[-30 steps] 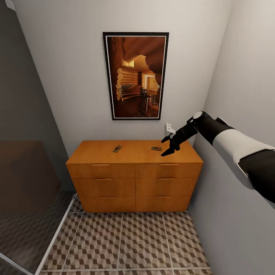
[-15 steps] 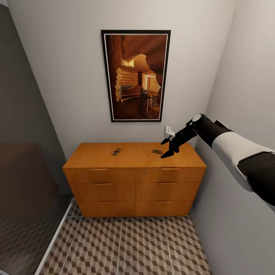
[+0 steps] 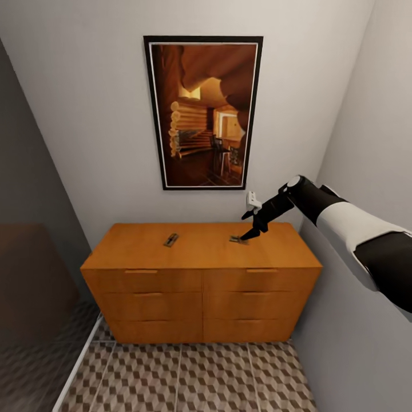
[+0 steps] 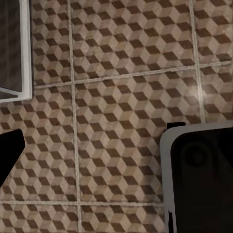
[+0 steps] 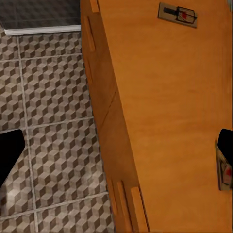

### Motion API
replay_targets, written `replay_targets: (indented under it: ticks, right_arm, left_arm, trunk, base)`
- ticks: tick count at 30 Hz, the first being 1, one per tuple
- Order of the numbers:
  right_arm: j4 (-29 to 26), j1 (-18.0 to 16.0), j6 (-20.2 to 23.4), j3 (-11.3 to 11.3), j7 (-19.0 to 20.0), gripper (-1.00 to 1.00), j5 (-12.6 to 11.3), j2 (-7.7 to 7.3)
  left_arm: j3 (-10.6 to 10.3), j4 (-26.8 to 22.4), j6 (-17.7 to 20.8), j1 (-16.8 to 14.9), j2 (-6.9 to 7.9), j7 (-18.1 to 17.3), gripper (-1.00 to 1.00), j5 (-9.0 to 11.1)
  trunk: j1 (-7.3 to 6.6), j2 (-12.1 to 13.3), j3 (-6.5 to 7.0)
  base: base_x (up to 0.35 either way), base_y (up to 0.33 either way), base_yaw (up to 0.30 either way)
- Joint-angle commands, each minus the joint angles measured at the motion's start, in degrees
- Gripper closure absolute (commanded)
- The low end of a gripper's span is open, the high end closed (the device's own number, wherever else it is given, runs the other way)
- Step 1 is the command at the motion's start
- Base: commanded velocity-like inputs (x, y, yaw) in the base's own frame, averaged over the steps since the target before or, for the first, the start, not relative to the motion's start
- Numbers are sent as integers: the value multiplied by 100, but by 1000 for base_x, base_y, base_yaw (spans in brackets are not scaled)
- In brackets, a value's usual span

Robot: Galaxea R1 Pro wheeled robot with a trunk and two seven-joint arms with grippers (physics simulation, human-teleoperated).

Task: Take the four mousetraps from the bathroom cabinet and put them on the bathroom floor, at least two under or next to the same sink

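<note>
The orange-brown cabinet [image 3: 200, 280] stands against the far wall. Two mousetraps lie on its top, one left of the middle [image 3: 171, 239] and one to the right [image 3: 239, 240]. My right gripper [image 3: 250, 226] hovers open just right of the right trap, its lower fingertip close above the trap's edge. In the right wrist view the gripper [image 5: 118, 145] spans the cabinet top [image 5: 165, 97]; the near mousetrap [image 5: 224, 171] lies partly under one fingertip [image 5: 226, 141] and the other trap [image 5: 177, 14] lies farther off. The left gripper's dark fingertip [image 4: 9, 155] hangs over the bathroom floor [image 4: 116, 97]. The sink is out of view.
A framed picture [image 3: 203, 111] hangs above the cabinet and the small white piece by my gripper is part of my right arm. A grey wall [image 3: 355, 320] runs along the cabinet's right side. A glass shower panel [image 3: 34, 274] stands at the left. My black base [image 4: 199, 179] is over the floor tiles.
The head view has closed in on the cabinet. My right gripper has come lower and nearer to the right mousetrap, still open.
</note>
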Motion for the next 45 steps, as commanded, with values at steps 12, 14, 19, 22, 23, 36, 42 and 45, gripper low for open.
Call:
replay_targets:
  ticks: [12, 14, 19, 22, 23, 36, 42, 45]
  right_arm:
    - [-14, 120, 16, -37, -83, -100, 49, 3]
    - [-14, 125, 15, -37, -88, -100, 49, 8]
    - [-14, 132, 11, -37, -169, -100, 49, 7]
    - [-14, 134, 12, -37, -191, -100, 49, 7]
    - [-14, 136, 12, -37, -195, -100, 49, 7]
    - [-14, 236, 7, -37, -218, -100, 49, 8]
    - [-14, 287, -39, -37, -309, -100, 49, 8]
    - [-14, 297, -61, -37, -353, -100, 49, 8]
  left_arm:
    - [-51, 20, -35, -10, -3, 7, -100, 42]
    - [-51, 20, -34, -10, -3, 7, -100, 42]
    - [-51, 20, -36, -10, -4, 7, -100, 42]
    - [-51, 20, -36, -10, -3, 7, -100, 42]
    - [-51, 20, -36, -10, -3, 7, -100, 42]
    - [-51, 20, -35, -10, -3, 7, -100, 42]
    - [-51, 20, -31, -10, -3, 7, -100, 42]
    - [-51, 20, -30, -10, -3, 7, -100, 42]
  trunk:
    - [7, -11, -12]
    - [7, -11, -12]
    - [7, -11, -12]
    - [7, -11, -12]
    - [7, -11, -12]
    - [7, -11, -12]
    - [7, -11, -12]
    - [7, -11, -12]
  base:
    - [145, 0, 0]
    - [20, 0, 0]
    - [8, 0, 0]
    - [2, 0, 0]
    - [2, 0, 0]
    - [0, 0, 0]
    - [0, 0, 0]
    - [0, 0, 0]
